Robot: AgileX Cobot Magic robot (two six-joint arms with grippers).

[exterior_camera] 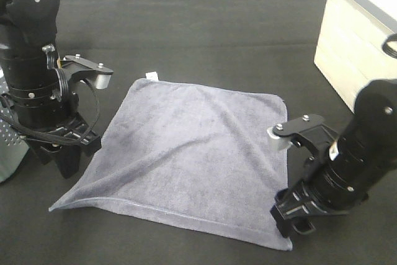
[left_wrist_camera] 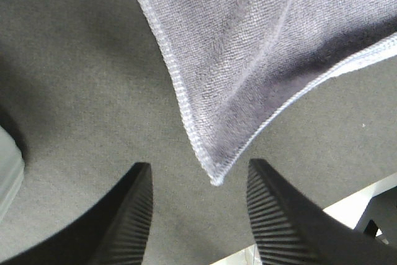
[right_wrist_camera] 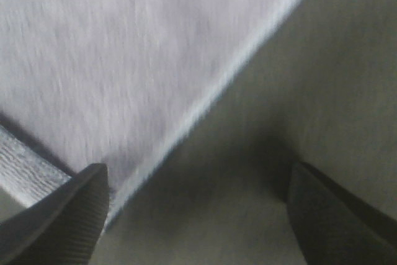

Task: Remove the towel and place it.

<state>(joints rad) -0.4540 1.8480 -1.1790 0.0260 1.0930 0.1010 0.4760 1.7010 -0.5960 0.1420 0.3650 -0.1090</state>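
Observation:
The grey-lavender towel (exterior_camera: pixel 192 153) lies spread flat on the dark table (exterior_camera: pixel 205 23), its small white tag (exterior_camera: pixel 151 77) at the far corner. My left gripper (exterior_camera: pixel 62 164) hangs just above the towel's near-left corner. In the left wrist view it (left_wrist_camera: pixel 201 215) is open, and the towel's stitched corner (left_wrist_camera: pixel 214 178) points into the gap between the fingers (left_wrist_camera: pixel 133 215) without touching them. My right gripper (exterior_camera: pixel 290 223) is over the towel's near-right corner. In the right wrist view it (right_wrist_camera: pixel 198 215) is wide open and empty, with the towel (right_wrist_camera: pixel 124 60) and its edge below it.
A cream box with a grey lid (exterior_camera: pixel 360 41) stands at the back right. A grey perforated basket (exterior_camera: pixel 9 147) sits at the left edge, behind my left arm. The table's near edge shows in the left wrist view (left_wrist_camera: pixel 347 215).

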